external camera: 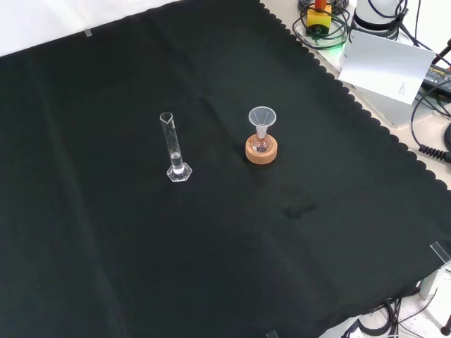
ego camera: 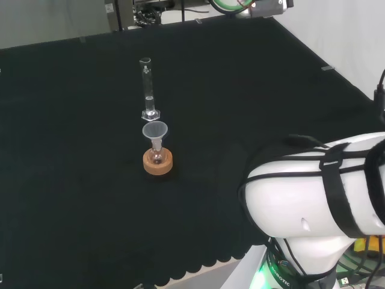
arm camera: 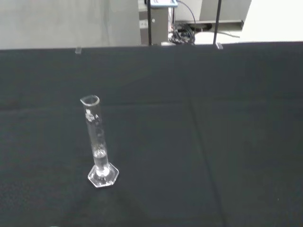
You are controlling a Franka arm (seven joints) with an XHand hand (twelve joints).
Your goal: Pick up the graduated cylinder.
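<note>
Standing upright on cloth: graduated cylinder, beside funnel-topped flask.

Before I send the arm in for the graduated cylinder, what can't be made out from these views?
- Liquid level in the graduated cylinder: clear glass, wrist view hints at a little near the bottom, not certain.
- Cylinder markings: too small to read in the head view and front view.
- Contents of the small flask under the funnel: too small to tell.
- Cork ring and flask contact: hidden by the ring's rim.
</note>
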